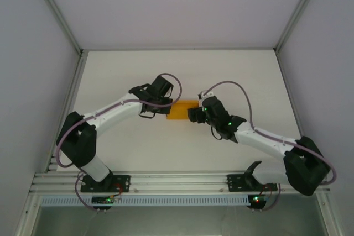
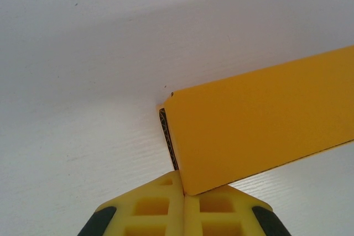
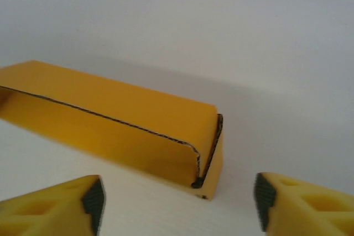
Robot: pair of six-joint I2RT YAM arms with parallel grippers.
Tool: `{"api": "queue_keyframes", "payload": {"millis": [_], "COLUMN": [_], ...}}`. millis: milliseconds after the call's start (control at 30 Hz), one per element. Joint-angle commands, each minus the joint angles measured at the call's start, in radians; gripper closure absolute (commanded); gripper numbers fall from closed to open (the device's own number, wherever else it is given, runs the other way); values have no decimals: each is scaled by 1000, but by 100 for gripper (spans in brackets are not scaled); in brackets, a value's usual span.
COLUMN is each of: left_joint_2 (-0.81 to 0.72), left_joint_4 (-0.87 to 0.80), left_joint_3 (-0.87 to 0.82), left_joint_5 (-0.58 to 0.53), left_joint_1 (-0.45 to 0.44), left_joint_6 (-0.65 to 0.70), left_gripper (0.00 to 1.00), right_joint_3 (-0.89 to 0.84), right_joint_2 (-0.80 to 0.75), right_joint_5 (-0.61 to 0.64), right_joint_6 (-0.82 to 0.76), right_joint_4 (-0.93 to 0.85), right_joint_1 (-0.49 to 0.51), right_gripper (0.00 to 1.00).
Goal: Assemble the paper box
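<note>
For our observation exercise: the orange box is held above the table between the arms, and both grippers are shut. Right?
Only the left gripper is shut. The right gripper is open, its jaws apart facing the orange box, as the right wrist view shows.

Paper box [image 3: 127, 120] is seen held above white table [image 3: 232, 37], long side running from L edge to centre-R. Top face is lit bright orange; front is open, showing shaded inside. A dark corrugated edge is traced along open front's upper rim and is curved down at near R corner, w/ a second card edge just beside it. R gripper [image 3: 178, 203] is held wide apart: yellow fingers [image 3: 50, 211] at bottom L and bottom R, dark pads [image 3: 93, 203] turned inward. Box is held by L gripper, just ahead, betw. them.
</note>
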Motion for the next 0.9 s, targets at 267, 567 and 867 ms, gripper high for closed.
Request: {"api": "queue_keyframes", "payload": {"millis": [267,567,867], "left_joint_2": [77,71,-3], "left_joint_4": [-134,-139,-182], "left_joint_3": [-4,28,121], "left_joint_5": [36,37,127], "left_joint_1": [-12,-12,-2], "left_joint_6": [37,65,197], "left_gripper": [100,98,65], "right_joint_3": [112,100,-51], "right_joint_2": [-9,165,222], "right_joint_5": [-235,-249,-235], "right_joint_6": [-43,67,150], "right_joint_4": [9,-78,39], "right_joint_1": [-163,-238,-216], "right_gripper": [7,20,35]}}
